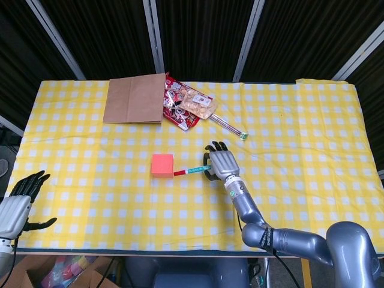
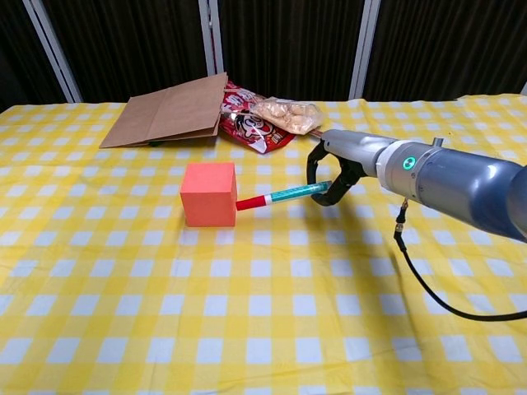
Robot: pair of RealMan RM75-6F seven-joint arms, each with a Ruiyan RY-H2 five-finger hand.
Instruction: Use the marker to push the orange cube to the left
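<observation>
The orange cube sits on the yellow checked cloth left of centre. A teal marker with a red cap lies almost level, its red tip touching the cube's right face. My right hand grips the marker's rear end, fingers curled around it, just right of the cube. My left hand hangs off the table's near left corner, fingers spread and holding nothing; only the head view shows it.
A brown paper bag lies at the back left. Snack packets lie beside it, and thin chopsticks run out from them towards the right hand.
</observation>
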